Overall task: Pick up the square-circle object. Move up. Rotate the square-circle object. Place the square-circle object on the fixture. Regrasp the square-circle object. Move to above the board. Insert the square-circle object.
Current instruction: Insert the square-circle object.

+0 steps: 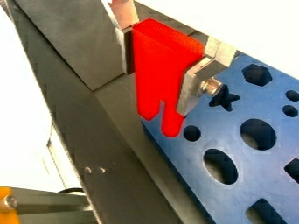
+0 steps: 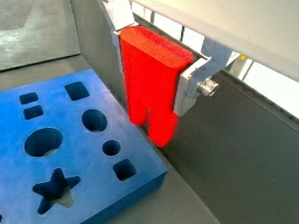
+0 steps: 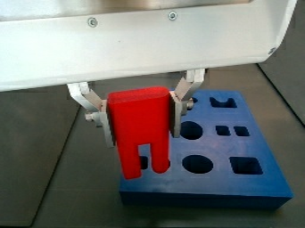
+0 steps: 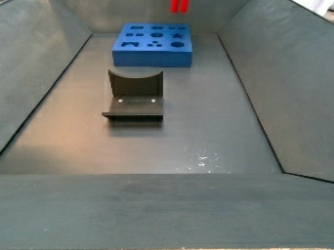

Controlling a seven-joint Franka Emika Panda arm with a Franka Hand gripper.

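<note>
- Grey metal floor (image 4: 183, 137), with sloping walls around it, carries everything in a side view.
- Blue board (image 4: 152, 45) lies flat at the far end of that floor; its top is cut with a star, a hexagon, circles and squares, seen close in both wrist views (image 2: 70, 140) and (image 1: 239, 131) and in a side view (image 3: 226, 151).
- Dark fixture (image 4: 135, 93) stands on the floor nearer the camera than the board, apart from it, with nothing resting on it.
- Red square-circle object (image 3: 139, 125) hangs upright in the air with its two prongs pointing down, above the board's near edge and not touching it; in a wrist view (image 2: 152, 83) the prongs sit just past the board's edge, over the grey floor. Only its lower tip shows at the top edge of a side view (image 4: 181, 6).
- Gripper (image 3: 135, 105) hangs above the board, its silver fingers (image 3: 85, 98) pressed on the two opposite sides of the red piece near its upper half; one finger (image 1: 201, 79) shows with its bolt in a wrist view.
</note>
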